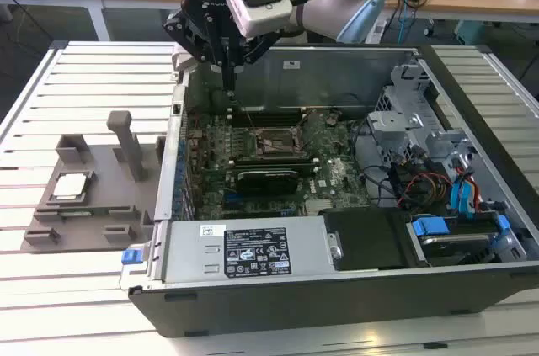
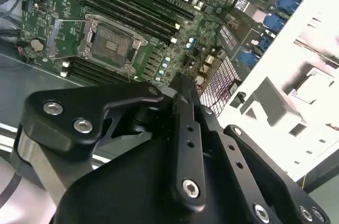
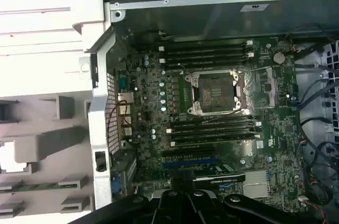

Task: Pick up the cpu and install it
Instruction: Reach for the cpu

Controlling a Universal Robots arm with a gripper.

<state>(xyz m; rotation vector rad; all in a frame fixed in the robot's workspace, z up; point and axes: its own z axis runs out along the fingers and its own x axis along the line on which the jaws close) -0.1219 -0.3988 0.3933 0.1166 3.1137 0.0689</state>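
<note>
Slatted table holds cpu on tray; gripper, closed, half-lost above case

A white desk of long parallel slats carries 2 things directly: an open computer case lying on its side, and a grey plastic tray with upright posts. The tray sits on the exterior view's left, just beside the case's wall, and the case takes up the middle and the exterior view's right, with bare slats showing around both.
</note>
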